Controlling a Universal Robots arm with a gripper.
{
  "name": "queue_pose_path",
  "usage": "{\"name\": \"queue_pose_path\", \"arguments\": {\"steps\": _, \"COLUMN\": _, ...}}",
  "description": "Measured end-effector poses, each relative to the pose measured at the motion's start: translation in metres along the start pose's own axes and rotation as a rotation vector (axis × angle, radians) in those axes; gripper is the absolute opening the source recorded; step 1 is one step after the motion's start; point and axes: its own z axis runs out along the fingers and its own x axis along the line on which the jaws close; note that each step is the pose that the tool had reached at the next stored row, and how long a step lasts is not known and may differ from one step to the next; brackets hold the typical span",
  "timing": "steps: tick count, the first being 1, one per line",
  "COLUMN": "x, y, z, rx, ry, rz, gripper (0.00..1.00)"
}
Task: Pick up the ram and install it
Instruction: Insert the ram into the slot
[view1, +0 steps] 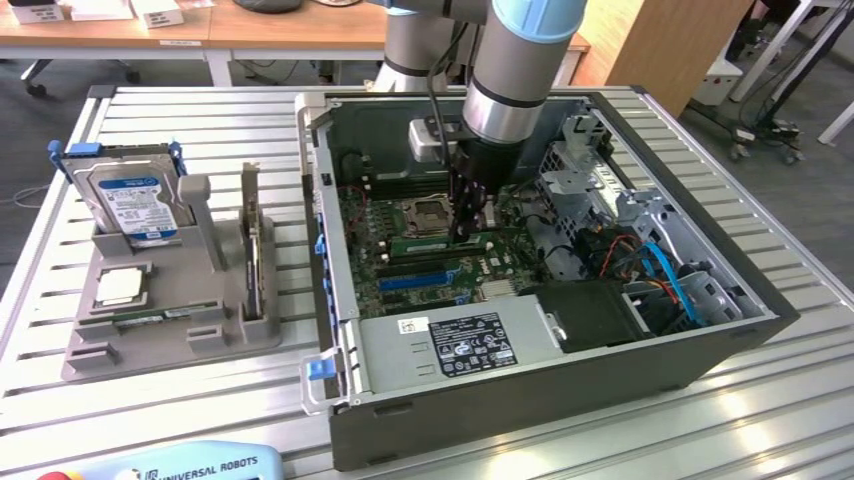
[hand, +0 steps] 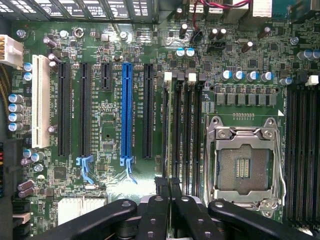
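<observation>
My gripper (view1: 467, 222) reaches down into the open computer case (view1: 350, 330), over the motherboard. In the wrist view its black fingertips (hand: 168, 189) are shut on the ram (hand: 169, 150), a thin stick seen edge-on. The ram stands along the black memory slots (hand: 186, 130) with white latches, just beside the empty processor socket (hand: 243, 167). In the exterior view the ram (view1: 467, 238) hangs below the fingers and reaches down to the board next to the socket (view1: 424, 215). Whether it is fully seated I cannot tell.
A grey holder (view1: 174, 335) on the table at the exterior view's left carries a silver-and-blue hard drive (view1: 134, 205), a square processor chip (view1: 120, 285) and another green stick (view1: 158, 317). Inside the case are a power supply (view1: 454, 345), cables (view1: 667, 275) and a blue slot (hand: 126, 110).
</observation>
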Motion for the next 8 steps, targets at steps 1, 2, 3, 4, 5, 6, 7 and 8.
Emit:
{"name": "queue_pose_path", "arguments": {"steps": 1, "x": 0.0000, "y": 0.0000, "z": 0.0000, "rx": 0.0000, "ry": 0.0001, "rz": -0.001, "gripper": 0.12}}
{"name": "queue_pose_path", "arguments": {"steps": 2, "x": 0.0000, "y": 0.0000, "z": 0.0000, "rx": 0.0000, "ry": 0.0000, "rz": -0.002, "gripper": 0.12}}
{"name": "queue_pose_path", "arguments": {"steps": 3, "x": 0.0000, "y": 0.0000, "z": 0.0000, "rx": 0.0000, "ry": 0.0001, "rz": -0.002, "gripper": 0.12}}
{"name": "queue_pose_path", "arguments": {"steps": 4, "x": 0.0000, "y": 0.0000, "z": 0.0000, "rx": 0.0000, "ry": 0.0001, "rz": -0.002, "gripper": 0.12}}
{"name": "queue_pose_path", "arguments": {"steps": 5, "x": 0.0000, "y": 0.0000, "z": 0.0000, "rx": 0.0000, "ry": 0.0002, "rz": -0.002, "gripper": 0.12}}
{"name": "queue_pose_path", "arguments": {"steps": 6, "x": 0.0000, "y": 0.0000, "z": 0.0004, "rx": 0.0001, "ry": -0.0001, "rz": -0.002, "gripper": 0.12}}
{"name": "queue_pose_path", "arguments": {"steps": 7, "x": 0.0000, "y": 0.0000, "z": 0.0007, "rx": 0.0001, "ry": -0.0002, "rz": -0.002, "gripper": 0.12}}
{"name": "queue_pose_path", "arguments": {"steps": 8, "x": 0.0000, "y": 0.0000, "z": 0.0011, "rx": 0.0001, "ry": -0.0001, "rz": -0.002, "gripper": 0.12}}
